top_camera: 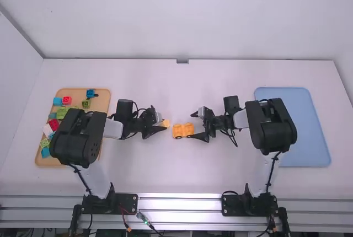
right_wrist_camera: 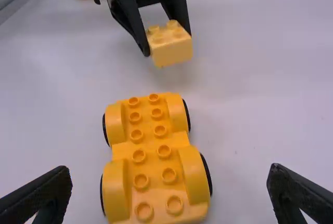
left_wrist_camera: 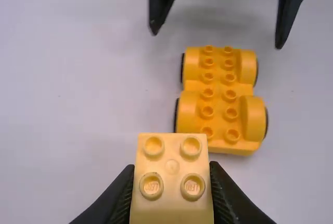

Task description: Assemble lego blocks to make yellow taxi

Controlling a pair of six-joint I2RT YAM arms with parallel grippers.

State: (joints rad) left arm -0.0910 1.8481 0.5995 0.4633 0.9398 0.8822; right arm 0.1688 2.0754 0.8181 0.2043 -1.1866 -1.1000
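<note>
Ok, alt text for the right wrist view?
A yellow toy-block car base with four black wheels lies studs up on the white table, ahead of the right gripper, its fingers open. Beyond it, the left gripper holds a yellow studded block.

Bright, even light, faint shadows.

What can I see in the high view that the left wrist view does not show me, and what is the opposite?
High view: the wooden tray with colored blocks, the blue tray, and both arms' bases.
Left wrist view: separate round studs on the yellow pieces.
Both: the left hand holding a yellow block, the yellow wheeled base on the table, and the right hand.
</note>
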